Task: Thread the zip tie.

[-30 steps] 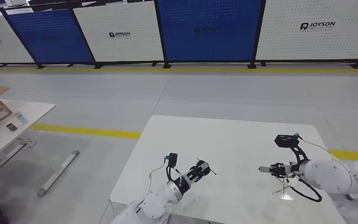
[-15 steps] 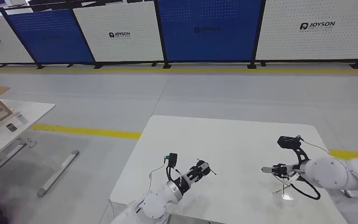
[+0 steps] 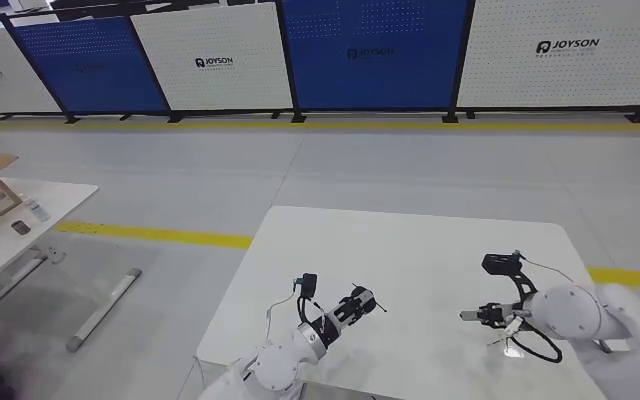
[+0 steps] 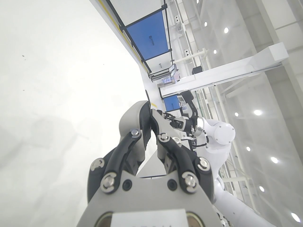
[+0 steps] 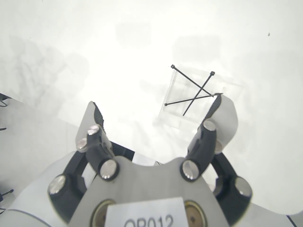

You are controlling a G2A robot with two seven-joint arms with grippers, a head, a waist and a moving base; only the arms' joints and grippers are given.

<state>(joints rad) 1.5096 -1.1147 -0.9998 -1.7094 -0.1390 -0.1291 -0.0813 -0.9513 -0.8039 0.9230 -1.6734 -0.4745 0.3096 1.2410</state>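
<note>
Blue and white pegboard partitions (image 3: 370,55) close the room behind, and a yellow floor line (image 3: 150,234) runs past the white tabletop (image 3: 400,260) where both arms are. The left hand (image 4: 150,113) is pressed shut on a thin black strip, which I judge to be a zip tie (image 4: 146,95); its end stands out past the fingertips. This hand is lifted off the tabletop and turned toward the other arm, probably so that the free end is offered for threading.

The right hand (image 5: 156,102) hangs over the tabletop with its fingers spread wide and nothing between them. Just beside one fingertip lies a clear tray (image 5: 175,111), and three spare zip ties (image 5: 201,89) lie crossed on it, near the tabletop's edge on the robot's right. I think the wide opening prepares to take one of them, or to receive the held one; which, I cannot say. Threading is not yet begun, since the two hands are well apart.

Against the picture of one second ago, the right arm has come down, so its hand is now nearer to the tray. The left arm and its zip tie have kept their place, and the ties on the tray lie as before.
</note>
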